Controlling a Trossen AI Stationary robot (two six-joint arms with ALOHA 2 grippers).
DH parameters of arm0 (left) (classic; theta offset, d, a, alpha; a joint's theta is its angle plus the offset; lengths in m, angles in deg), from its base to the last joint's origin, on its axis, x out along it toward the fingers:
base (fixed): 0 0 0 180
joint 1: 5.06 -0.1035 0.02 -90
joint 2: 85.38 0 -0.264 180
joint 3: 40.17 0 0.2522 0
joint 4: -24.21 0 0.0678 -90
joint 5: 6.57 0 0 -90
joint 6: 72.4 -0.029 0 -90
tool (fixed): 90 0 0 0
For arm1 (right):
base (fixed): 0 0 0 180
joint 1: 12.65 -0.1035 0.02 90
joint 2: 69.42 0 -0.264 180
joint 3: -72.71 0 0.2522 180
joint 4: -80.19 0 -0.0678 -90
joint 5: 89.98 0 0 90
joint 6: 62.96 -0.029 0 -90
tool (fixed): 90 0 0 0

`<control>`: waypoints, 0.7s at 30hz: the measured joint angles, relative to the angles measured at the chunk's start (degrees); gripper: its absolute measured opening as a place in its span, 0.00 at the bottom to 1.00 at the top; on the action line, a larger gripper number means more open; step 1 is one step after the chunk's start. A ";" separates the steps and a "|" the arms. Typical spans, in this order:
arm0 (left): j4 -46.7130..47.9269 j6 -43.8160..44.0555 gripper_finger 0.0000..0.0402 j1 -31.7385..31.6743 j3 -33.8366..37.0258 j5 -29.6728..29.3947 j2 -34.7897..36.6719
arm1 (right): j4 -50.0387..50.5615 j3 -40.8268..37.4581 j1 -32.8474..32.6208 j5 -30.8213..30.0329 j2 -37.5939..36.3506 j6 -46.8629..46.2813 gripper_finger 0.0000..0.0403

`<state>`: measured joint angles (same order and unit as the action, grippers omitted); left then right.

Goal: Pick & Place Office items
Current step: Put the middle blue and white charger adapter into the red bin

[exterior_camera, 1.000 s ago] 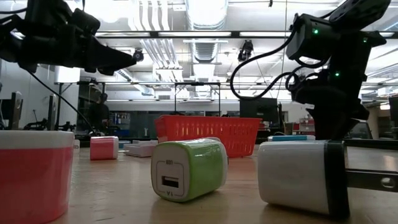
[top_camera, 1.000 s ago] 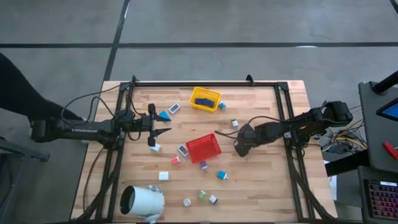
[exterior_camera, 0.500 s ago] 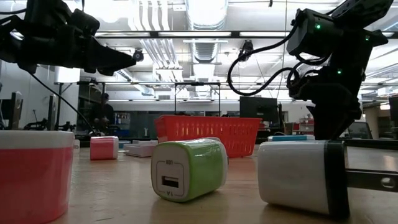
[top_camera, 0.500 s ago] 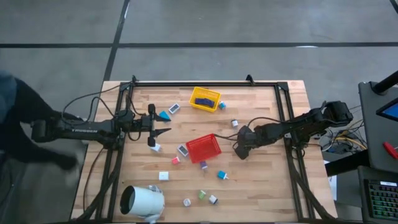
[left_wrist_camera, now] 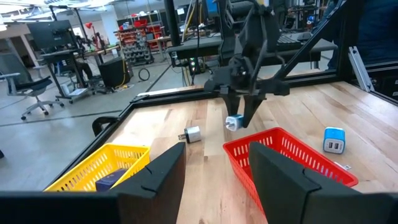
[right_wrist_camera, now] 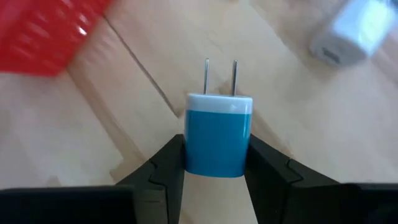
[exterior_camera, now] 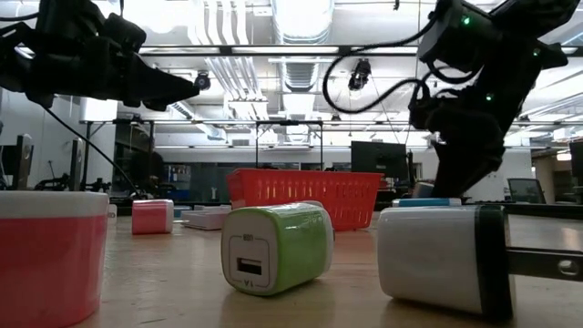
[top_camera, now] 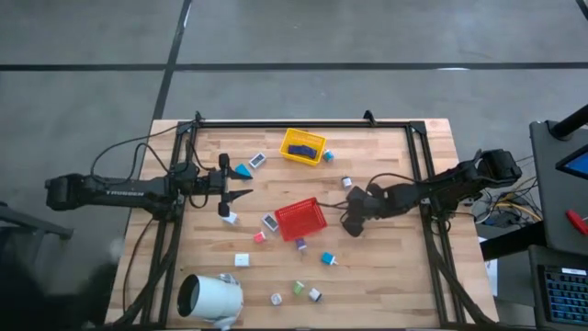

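- Although one dark navy piece (top_camera: 299,148) already lies in the yellow rectangular mesh tray (top_camera: 315,141), most of the small blocky office items are still scattered loose on the pale wooden table (top_camera: 386,267), so the sorting looks barely begun.
- Loose pieces include a teal one (top_camera: 243,170) near the left arm, a white one (top_camera: 242,260), a green one (top_camera: 299,288) and a pink one (top_camera: 259,236); the red rectangular mesh tray (top_camera: 300,219) seems to hold nothing, though its inside is hard to read.
- Clamped between the right gripper's (right_wrist_camera: 216,163) fingers is a blue plug-in charger block with a white cap and two metal prongs (right_wrist_camera: 218,137), carried above the table just beside the red tray.
- Parted and empty, the left gripper (top_camera: 241,195) waits over the table's left part.
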<state>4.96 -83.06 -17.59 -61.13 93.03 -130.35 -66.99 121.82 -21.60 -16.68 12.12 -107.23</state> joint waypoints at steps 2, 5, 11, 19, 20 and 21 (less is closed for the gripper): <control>0.00 -0.02 0.44 -0.01 0.00 -0.01 -0.01 | -1.95 0.00 -0.54 -0.75 -0.01 1.47 0.31; 0.00 -0.01 0.44 0.00 0.00 0.00 -0.02 | -4.26 0.00 -0.97 -2.02 -0.02 3.65 0.31; 0.00 -0.02 0.44 -0.02 0.00 -0.02 -0.02 | -8.89 0.00 -1.75 -3.47 0.00 8.28 0.31; 0.00 -0.02 0.44 -0.02 0.00 -0.02 0.00 | -16.03 0.00 -2.85 -6.38 -0.02 15.96 0.31; 0.00 -0.02 0.44 0.00 0.00 -0.02 0.00 | -17.26 -0.01 -2.91 -6.55 -0.02 17.14 0.31; 0.00 -0.02 0.44 -0.02 0.00 -0.02 -0.02 | -18.67 -0.06 -2.92 -6.68 0.00 18.24 0.31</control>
<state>4.96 -83.08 -17.62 -61.13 93.02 -130.37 -85.66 121.75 -24.52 -23.35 12.11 -88.98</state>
